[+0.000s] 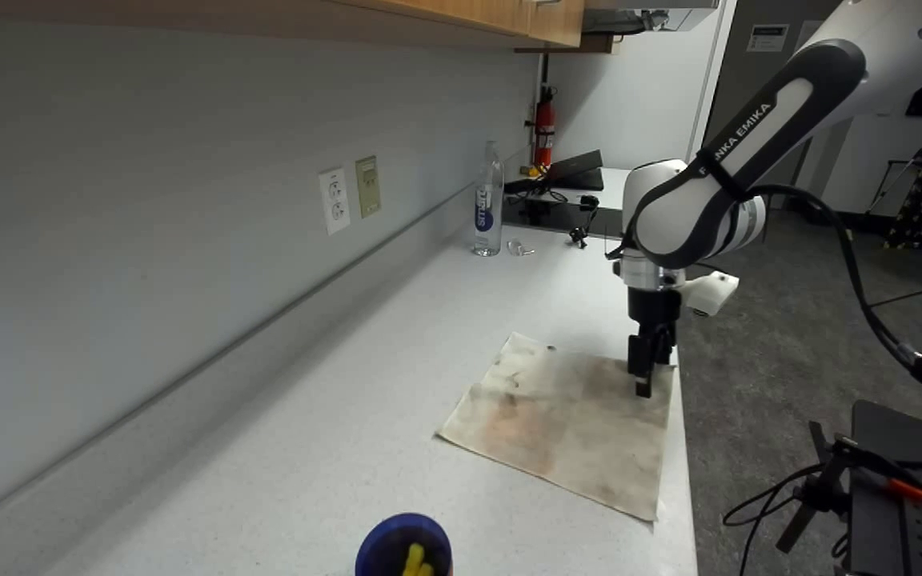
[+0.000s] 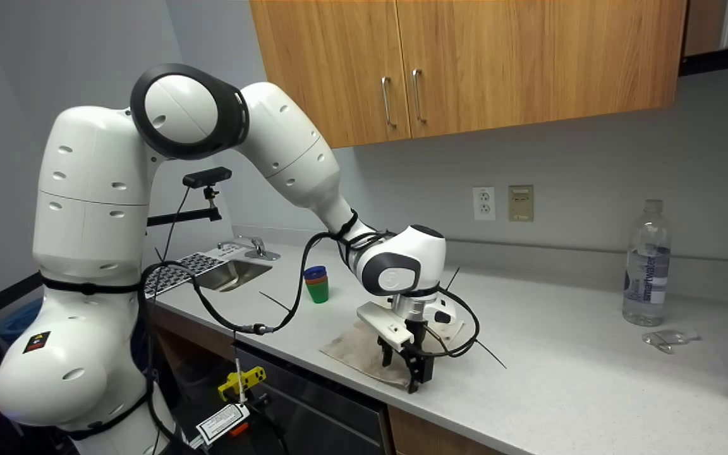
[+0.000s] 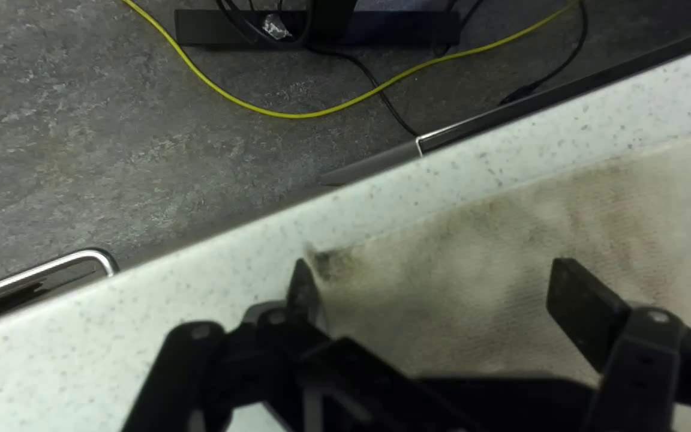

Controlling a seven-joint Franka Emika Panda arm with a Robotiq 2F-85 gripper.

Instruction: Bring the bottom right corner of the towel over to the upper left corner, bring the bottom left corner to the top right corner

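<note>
Pointing down at one corner (image 3: 335, 260) of the stained beige towel (image 1: 557, 428), the gripper (image 3: 434, 273) has its fingers (image 3: 586, 309) apart; stacked cups (image 2: 318, 288) stand near the towel.

Arches the white arm (image 2: 269, 126) high at the elbow (image 2: 184, 114), slants the forearm (image 2: 313, 170) down to the bent wrist (image 2: 405, 259), aims the tool (image 3: 432, 289) downward and holds both fingers (image 3: 585, 312) spread wide apart.

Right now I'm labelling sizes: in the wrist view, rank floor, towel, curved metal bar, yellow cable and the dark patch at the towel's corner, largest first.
By visible area:
Floor
Towel, partly hidden
Curved metal bar and yellow cable: unsure; bar thicker, cable longer
Dark patch
</note>
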